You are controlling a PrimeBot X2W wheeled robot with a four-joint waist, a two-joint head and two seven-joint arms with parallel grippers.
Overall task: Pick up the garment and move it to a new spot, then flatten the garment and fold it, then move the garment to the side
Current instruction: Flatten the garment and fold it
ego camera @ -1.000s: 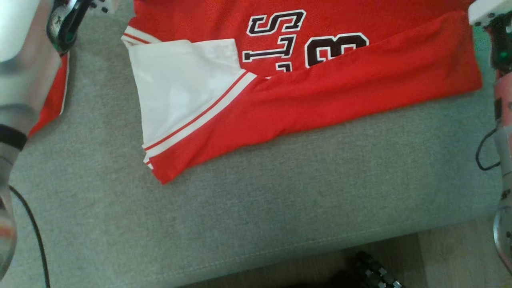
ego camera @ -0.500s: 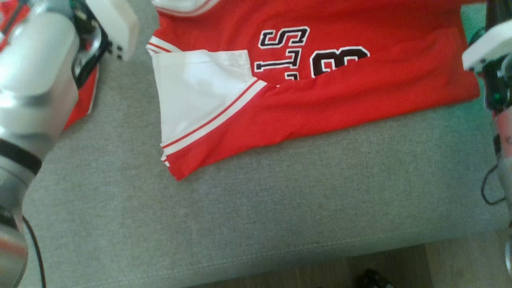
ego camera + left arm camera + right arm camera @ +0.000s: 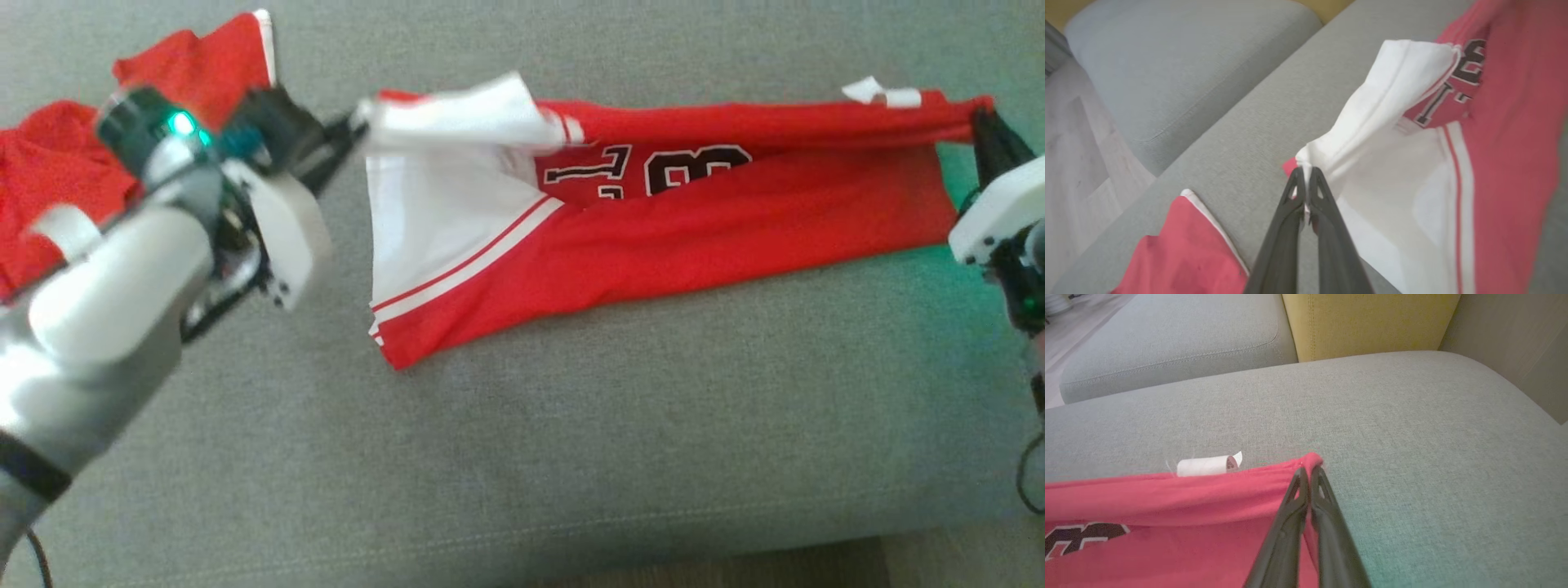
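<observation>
The garment [image 3: 735, 204] is a red jersey with black numerals, a white sleeve panel [image 3: 424, 220] and a white tag [image 3: 886, 94]. It lies stretched across the grey sofa cushion. My left gripper [image 3: 353, 126] is shut on the white sleeve's far edge, bunched at its fingertips [image 3: 1304, 171]. My right gripper [image 3: 980, 118] is shut on the red far corner [image 3: 1309, 469]. The held far edge is raised and taut between the two grippers, rolling over the numerals. The near half lies flat.
More red cloth with white trim [image 3: 49, 163] lies at the far left behind my left arm; whether it joins the garment I cannot tell. The cushion [image 3: 571, 408] ends at a front seam above wooden floor. A second grey cushion [image 3: 1167, 61] and a yellow cushion [image 3: 1372, 322] lie beyond.
The head camera has tilted up. Both grippers have come into the picture holding the garment's far edge, which now folds toward the near side over the lettering.
</observation>
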